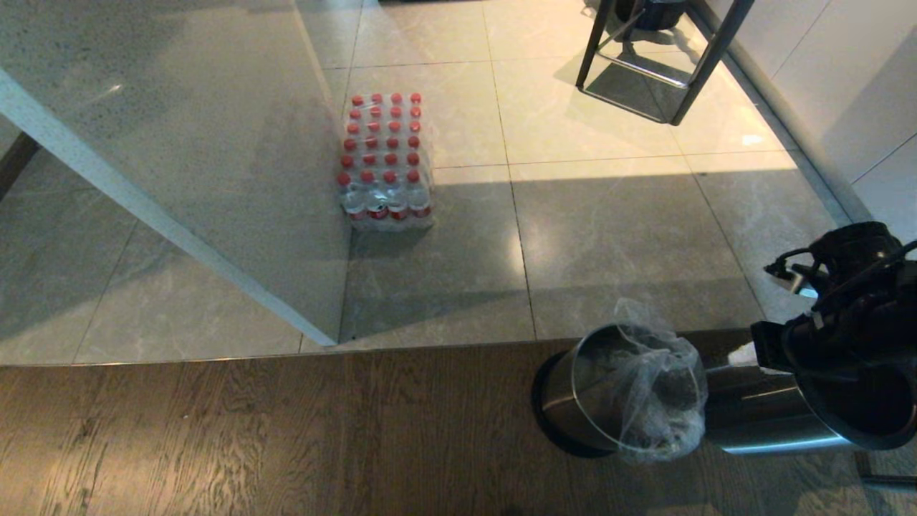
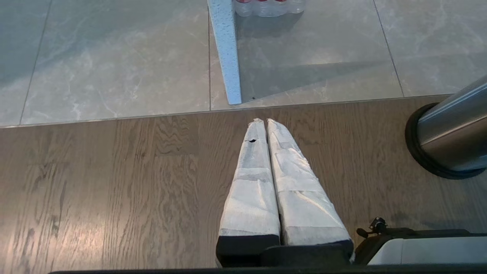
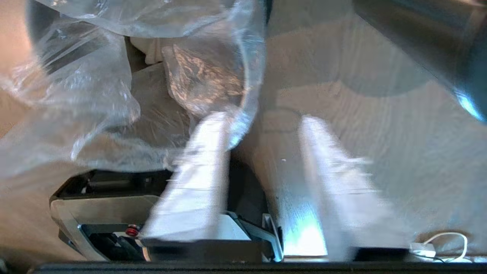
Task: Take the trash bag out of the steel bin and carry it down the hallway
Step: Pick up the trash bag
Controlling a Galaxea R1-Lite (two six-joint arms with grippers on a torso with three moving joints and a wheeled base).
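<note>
The steel bin (image 1: 573,401) stands on the wood floor at the lower right, its black base ring showing; it also shows at the edge of the left wrist view (image 2: 452,133). The clear crinkly trash bag (image 1: 659,394) bulges out over its rim. In the right wrist view the bag (image 3: 95,95) fills one side, with a pale beige lump (image 3: 152,99) inside. My right gripper (image 3: 262,120) is open, one finger (image 3: 205,160) against the bag's edge, with nothing between the fingers. Its dark arm (image 1: 845,322) reaches in from the right. My left gripper (image 2: 262,121) hangs shut over bare wood. The hallway is out of view.
A second steel cylinder (image 1: 774,408) stands right beside the bin under my right arm. A shrink-wrapped pack of red-capped bottles (image 1: 385,161) stands on the grey tiles by a speckled counter slab (image 1: 179,129). Black stool legs (image 1: 645,57) are at the far right, by a white wall.
</note>
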